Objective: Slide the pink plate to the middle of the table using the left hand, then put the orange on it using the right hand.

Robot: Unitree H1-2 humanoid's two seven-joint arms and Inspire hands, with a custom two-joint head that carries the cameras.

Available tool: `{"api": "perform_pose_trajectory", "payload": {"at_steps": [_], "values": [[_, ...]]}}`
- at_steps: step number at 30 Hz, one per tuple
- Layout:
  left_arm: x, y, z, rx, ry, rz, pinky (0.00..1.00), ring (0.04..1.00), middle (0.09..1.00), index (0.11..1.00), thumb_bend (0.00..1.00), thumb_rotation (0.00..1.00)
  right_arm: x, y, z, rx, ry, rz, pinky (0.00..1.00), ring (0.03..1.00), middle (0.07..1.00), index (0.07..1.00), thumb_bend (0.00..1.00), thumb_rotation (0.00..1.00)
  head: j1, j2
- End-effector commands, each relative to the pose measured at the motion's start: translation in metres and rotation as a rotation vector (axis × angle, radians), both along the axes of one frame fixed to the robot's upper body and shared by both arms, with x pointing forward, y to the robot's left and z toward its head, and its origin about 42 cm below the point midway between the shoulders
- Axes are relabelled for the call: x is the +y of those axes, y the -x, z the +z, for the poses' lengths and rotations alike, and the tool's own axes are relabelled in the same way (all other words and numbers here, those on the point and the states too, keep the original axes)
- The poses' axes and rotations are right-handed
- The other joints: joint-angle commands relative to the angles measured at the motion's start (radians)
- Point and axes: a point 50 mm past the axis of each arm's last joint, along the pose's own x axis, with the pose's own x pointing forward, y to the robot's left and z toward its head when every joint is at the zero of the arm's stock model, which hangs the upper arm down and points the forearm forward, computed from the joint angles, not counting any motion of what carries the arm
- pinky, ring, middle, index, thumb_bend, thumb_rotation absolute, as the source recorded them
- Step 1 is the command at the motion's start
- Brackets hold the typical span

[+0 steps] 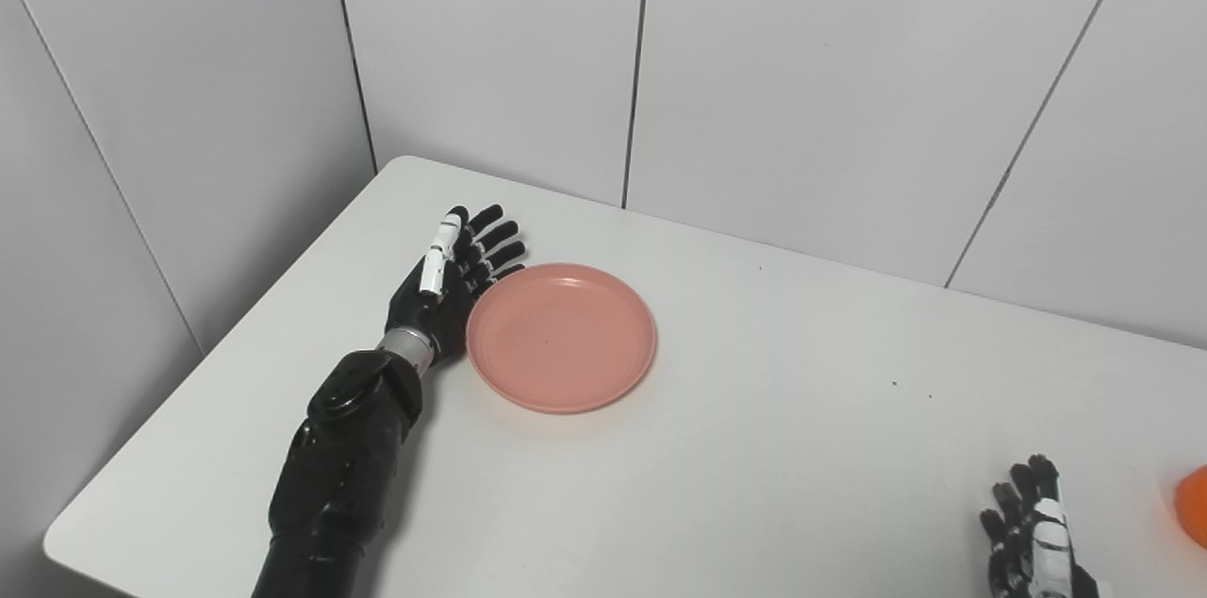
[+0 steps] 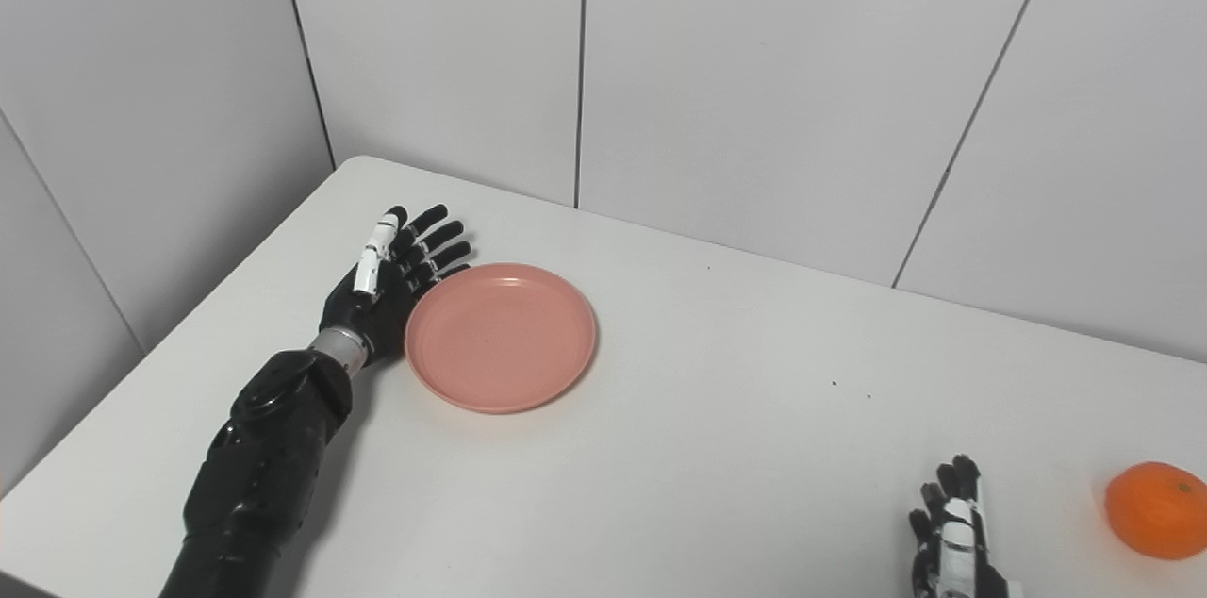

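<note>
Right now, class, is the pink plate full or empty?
Empty. The pink plate shows only its bare inside, and the orange sits apart on the table, near the right hand.

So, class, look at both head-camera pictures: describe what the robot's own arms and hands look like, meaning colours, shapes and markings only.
The left arm is glossy black with bulky, rounded shells and ends in a silver metal wrist ring. The left hand is black, with slim segmented fingers showing pale bands, and a white thumb. The right hand looks the same: black fingers and a white segmented part. Its arm is out of view. No loose cables show.
</note>
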Motion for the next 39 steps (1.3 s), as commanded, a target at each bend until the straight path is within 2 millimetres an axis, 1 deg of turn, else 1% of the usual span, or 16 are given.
{"api": "perform_pose_trajectory", "payload": {"at_steps": [1,8,14,20,25,34,39], "values": [[-0.011,-0.009,0.014,-0.028,-0.002,-0.030,0.85,0.866,0.873,0.855,0.34,1.00,0.001,-0.004,0.012,-0.058,-0.003,0.002,1.00,0.996,1.000,1.000,0.16,1.00,-0.003,0.003],[-0.028,-0.005,0.012,-0.009,0.010,-0.045,0.86,0.871,0.876,0.865,0.36,1.00,0.002,-0.003,0.011,-0.067,0.011,0.005,1.00,0.992,1.000,1.000,0.17,1.00,-0.017,0.010],[-0.040,-0.001,0.011,-0.003,0.002,-0.064,0.84,0.855,0.864,0.851,0.35,1.00,0.004,-0.003,0.012,-0.059,0.005,0.006,1.00,0.993,1.000,1.000,0.19,1.00,-0.025,0.012],[-0.057,0.005,0.007,0.001,0.014,-0.091,0.85,0.857,0.864,0.850,0.35,1.00,0.006,-0.004,0.011,-0.065,0.011,0.003,1.00,0.989,1.000,1.000,0.19,1.00,-0.039,0.018],[-0.071,0.009,0.003,0.007,0.027,-0.116,0.86,0.867,0.870,0.852,0.33,1.00,0.008,-0.004,0.011,-0.061,0.009,0.005,1.00,0.989,1.000,1.000,0.20,1.00,-0.057,0.022],[-0.085,0.011,0.002,0.007,0.031,-0.161,0.87,0.875,0.878,0.858,0.33,1.00,0.012,-0.003,0.012,-0.064,0.017,0.004,1.00,0.984,0.999,1.000,0.20,1.00,-0.082,0.031],[-0.097,0.012,0.001,0.016,0.034,-0.185,0.86,0.864,0.871,0.852,0.34,1.00,0.014,-0.004,0.011,-0.069,0.026,0.005,1.00,0.982,0.998,1.000,0.21,1.00,-0.100,0.039]]}}
